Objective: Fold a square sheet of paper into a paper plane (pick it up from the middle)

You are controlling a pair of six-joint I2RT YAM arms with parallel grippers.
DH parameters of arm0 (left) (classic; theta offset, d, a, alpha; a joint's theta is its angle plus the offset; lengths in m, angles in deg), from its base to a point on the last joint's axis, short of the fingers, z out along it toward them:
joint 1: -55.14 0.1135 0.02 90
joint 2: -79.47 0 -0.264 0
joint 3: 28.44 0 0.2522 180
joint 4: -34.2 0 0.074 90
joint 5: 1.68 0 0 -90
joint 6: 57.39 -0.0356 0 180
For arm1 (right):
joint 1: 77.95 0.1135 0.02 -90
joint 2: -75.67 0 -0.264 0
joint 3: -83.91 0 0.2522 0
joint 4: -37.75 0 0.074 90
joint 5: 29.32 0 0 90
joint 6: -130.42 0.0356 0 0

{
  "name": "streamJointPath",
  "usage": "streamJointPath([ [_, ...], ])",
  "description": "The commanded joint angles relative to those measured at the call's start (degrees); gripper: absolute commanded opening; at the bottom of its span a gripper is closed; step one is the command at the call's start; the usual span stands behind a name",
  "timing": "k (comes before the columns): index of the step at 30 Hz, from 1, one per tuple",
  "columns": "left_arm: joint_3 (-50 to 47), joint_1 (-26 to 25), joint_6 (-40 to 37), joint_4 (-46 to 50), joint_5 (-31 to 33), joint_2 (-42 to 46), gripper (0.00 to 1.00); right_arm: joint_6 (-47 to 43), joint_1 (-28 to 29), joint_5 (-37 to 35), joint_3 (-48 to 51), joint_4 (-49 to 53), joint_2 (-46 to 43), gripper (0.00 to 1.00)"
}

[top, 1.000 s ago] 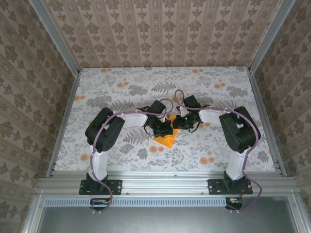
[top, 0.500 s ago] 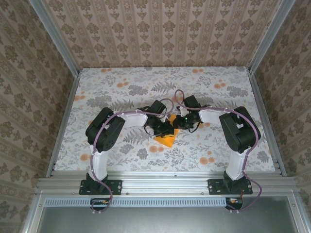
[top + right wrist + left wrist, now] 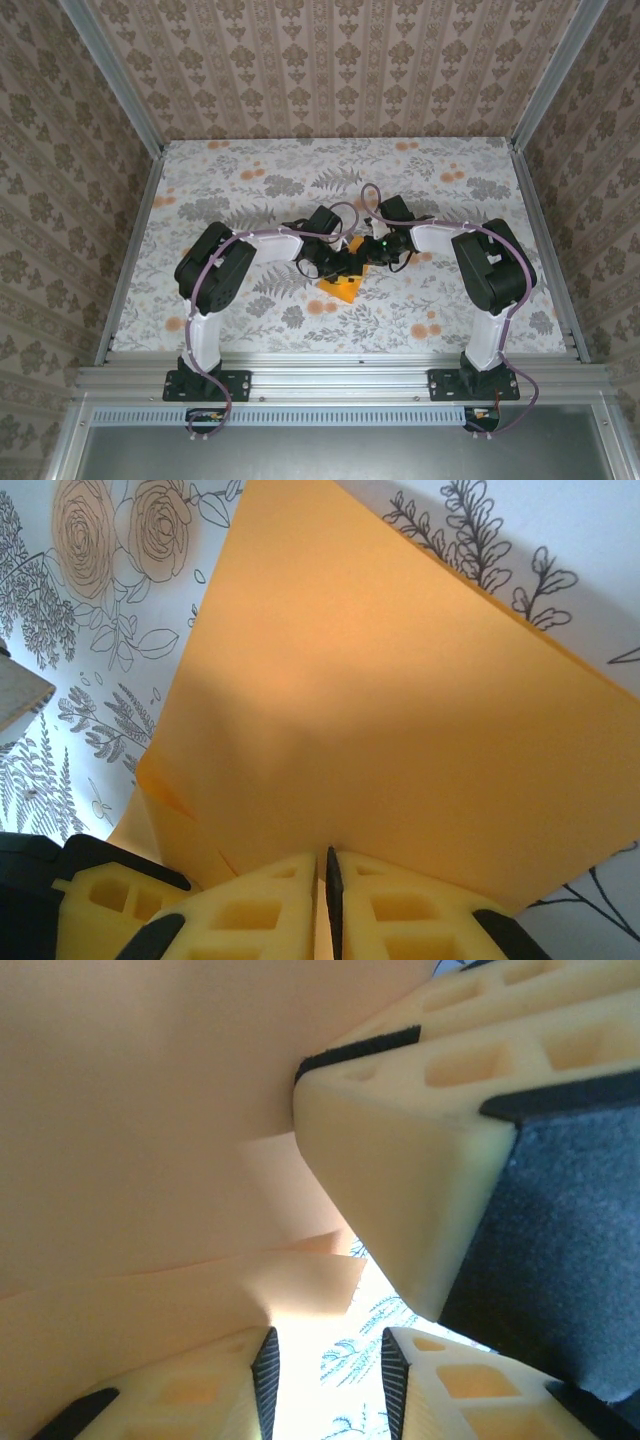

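Right end effector (image 3: 328, 868) is slightly open at the near edge of the orange sheet of paper (image 3: 400, 710), which is over the middle of the bench (image 3: 250, 190), between the two arms. Left end effector (image 3: 325, 1365) has its jaws apart. Overlapped paper layers lie beside its left finger, and nothing is clamped. We judge the folding partly done: some layers are folded over, but there is no narrow dart shape yet, so more creases remain.

We log two arms, left arm (image 3: 215, 270) and right arm (image 3: 492, 268): white tubular links, bulky black joint housings, black base plates (image 3: 205, 384). Lilac cables (image 3: 262, 233) loop along each. Right hand (image 3: 328, 880) fingers (image 3: 250, 915): pale yellow, square-pocketed, black-edged.
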State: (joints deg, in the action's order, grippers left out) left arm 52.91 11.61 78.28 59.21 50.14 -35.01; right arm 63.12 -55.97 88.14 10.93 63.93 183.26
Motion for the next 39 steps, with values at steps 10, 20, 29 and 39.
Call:
streamJointPath([
  [10, -4.0, 0.0, 1.4, -5.9, 2.7, 0.9, 0.18, 1.0, -0.2, 2.1, -0.1, 1.7, -2.5, 0.16],
  [20, -4.5, 0.3, 0.8, -5.4, 3.0, 0.9, 0.11, 2.1, -0.9, 2.7, 4.6, 2.1, -8.6, 0.15],
  [29, -4.9, 0.5, 0.3, -4.7, 3.2, 1.1, 0.08, 9.2, -0.8, 8.9, 12.4, -4.7, -12.0, 0.09],
  [39, -4.6, 0.6, 0.0, -4.5, 2.9, 1.2, 0.08, 10.6, -0.4, 9.9, 11.0, -8.8, -6.4, 0.07],
])
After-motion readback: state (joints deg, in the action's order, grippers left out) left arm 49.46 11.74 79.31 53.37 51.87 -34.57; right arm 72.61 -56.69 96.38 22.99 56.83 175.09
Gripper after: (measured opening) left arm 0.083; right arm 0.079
